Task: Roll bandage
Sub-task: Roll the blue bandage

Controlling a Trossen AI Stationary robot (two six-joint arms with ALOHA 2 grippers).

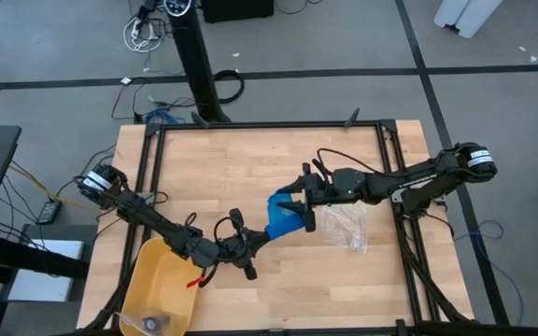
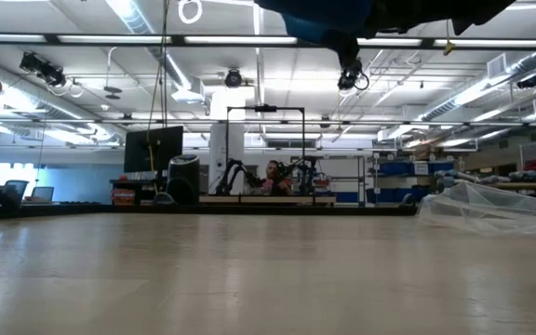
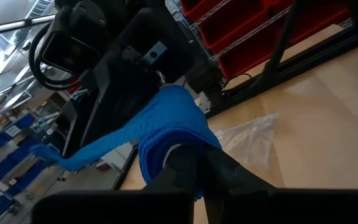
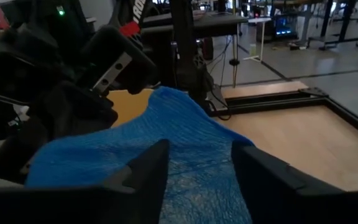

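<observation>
The bright blue bandage point(image 1: 283, 219) hangs in the air above the middle of the table, between my two grippers. My left gripper point(image 3: 194, 155) comes from the near left point(image 1: 261, 238) and is shut on the bandage's bunched, wound part. My right gripper point(image 4: 194, 168) comes from the right point(image 1: 299, 207) and stands open. The broad blue cloth point(image 4: 185, 134) fills the gap between its two fingers. A loose strip point(image 3: 73, 155) trails off from the wound part. In the low view only a blue edge point(image 2: 328, 14) shows at the top, well above the table. My left gripper pinches the wound bundle of the bandage point(image 3: 166, 140) between its two fingers, several layers wrapped about the fingertips. The fingers lie level, coming from the table's near left. The bundle is lifted clear of the table. My right gripper is open around the cloth; whether its fingers point(image 4: 145, 168) touch it, I cannot tell.
A clear crinkled plastic bag point(image 1: 346, 226) lies on the table right of the bandage, under my right arm. A yellow bin point(image 1: 157, 280) stands at the near left corner. A dark frame point(image 1: 269, 126) runs round the table's edges.
</observation>
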